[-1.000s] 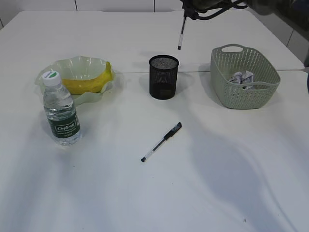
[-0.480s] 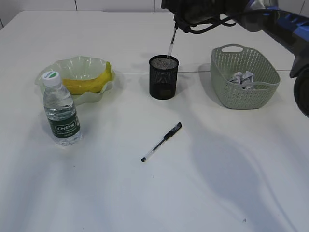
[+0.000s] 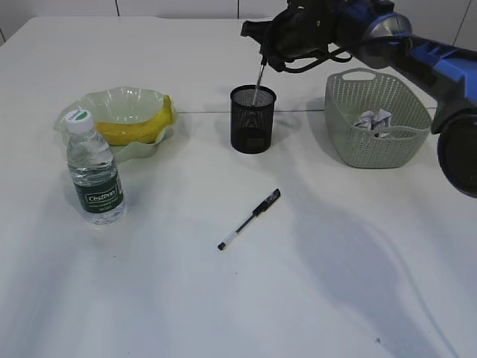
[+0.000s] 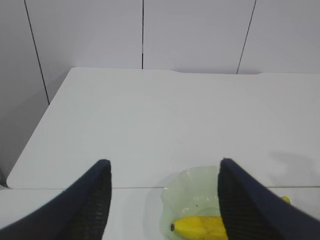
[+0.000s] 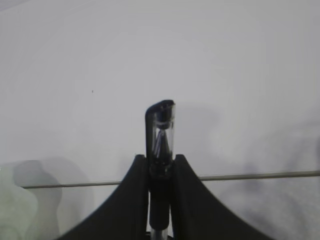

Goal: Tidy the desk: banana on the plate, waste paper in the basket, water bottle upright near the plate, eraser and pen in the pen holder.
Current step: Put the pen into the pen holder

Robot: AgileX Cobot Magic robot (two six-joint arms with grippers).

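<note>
My right gripper (image 3: pixel 270 52) is shut on a clear pen (image 3: pixel 258 77) with a black cap and holds it nearly upright, its lower end dipped into the black mesh pen holder (image 3: pixel 253 123). In the right wrist view the pen (image 5: pixel 161 127) sticks up between the closed fingers of that gripper (image 5: pixel 160 167). A second pen (image 3: pixel 250 218) lies on the table in front of the holder. The banana (image 3: pixel 138 128) rests on the pale green plate (image 3: pixel 119 101); the water bottle (image 3: pixel 93 168) stands upright beside it. Waste paper (image 3: pixel 373 119) lies in the basket (image 3: pixel 373 149). My left gripper (image 4: pixel 162 200) is open high over the table, well short of the plate (image 4: pixel 195 192) and banana (image 4: pixel 200 227). The eraser is out of view.
A seam between two tabletops runs across behind the plate and holder. The right arm (image 3: pixel 402 41) stretches in from the upper right over the basket. White wall panels stand beyond the table's far edge.
My right gripper has come down and moved left with the pen. The pen hung above the holder before; its lower end now sits inside the holder's mouth. Nothing else moved.
</note>
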